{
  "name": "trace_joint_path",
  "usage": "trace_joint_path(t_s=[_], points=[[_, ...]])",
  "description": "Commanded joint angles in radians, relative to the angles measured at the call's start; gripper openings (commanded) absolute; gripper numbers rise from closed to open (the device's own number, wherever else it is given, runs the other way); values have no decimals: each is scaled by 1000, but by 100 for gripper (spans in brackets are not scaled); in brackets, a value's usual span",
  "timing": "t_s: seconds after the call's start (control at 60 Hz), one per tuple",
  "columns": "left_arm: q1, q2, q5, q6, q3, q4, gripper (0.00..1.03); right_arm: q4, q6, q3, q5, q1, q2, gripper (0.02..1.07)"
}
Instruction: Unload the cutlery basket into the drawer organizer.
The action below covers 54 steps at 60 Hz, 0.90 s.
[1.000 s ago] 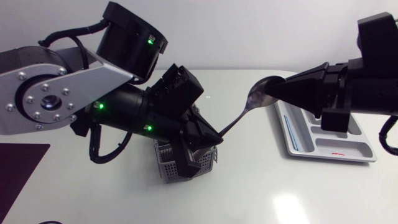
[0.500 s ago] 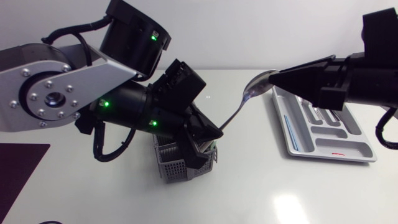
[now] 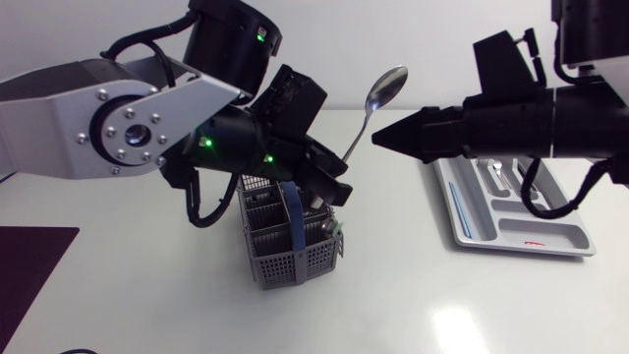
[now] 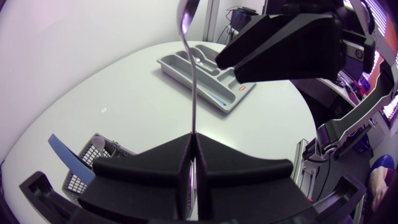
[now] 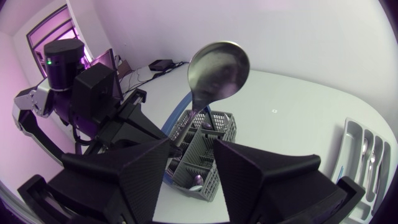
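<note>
A metal spoon (image 3: 385,88) stands almost upright above the grey cutlery basket (image 3: 292,251), bowl uppermost. My left gripper (image 3: 332,190) is shut on the lower end of its handle (image 4: 194,93), just over the basket. My right gripper (image 3: 378,140) comes in from the right, open, its tips a short way from the spoon's stem and not touching it. In the right wrist view the spoon's bowl (image 5: 217,67) hangs ahead of the open right gripper (image 5: 193,149). The grey drawer organizer (image 3: 570,231) lies at the right with some cutlery (image 3: 496,175) in it.
The basket's own blue handle arches over it, also shown in the left wrist view (image 4: 65,158). The basket (image 5: 219,127) lies below and beyond my right gripper. My bulky left arm (image 3: 128,128) covers the back part of the table's left half. A dark mat (image 3: 29,265) lies at the front left.
My right gripper has let go of the spoon's bowl, opened and moved a little to the left. My left gripper has lifted and tipped the spoon more upright, uncovering the basket.
</note>
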Motion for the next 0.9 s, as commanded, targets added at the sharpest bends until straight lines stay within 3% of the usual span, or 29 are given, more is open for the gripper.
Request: trace_joint_path(t_s=[0.0,0.233,0.317,0.467,0.583,0.733,0.883], points=[[-3,20,-18,-32,40,28,3,9,42,61,7,6,62,56],[-3,40,-53,-46,42,70,3,18,84,181,-6,6,220,55],[-3,42,-69,-51,45,86,3,32,99,204,-8,10,251,44],[3,51,-85,-55,51,103,3,47,113,222,-8,19,280,37],[3,58,-87,-63,53,112,3,50,111,235,-9,19,292,19],[2,62,-107,-69,57,119,3,55,116,233,-19,26,284,9],[2,63,-115,-74,57,125,6,55,117,229,-25,22,287,8]])
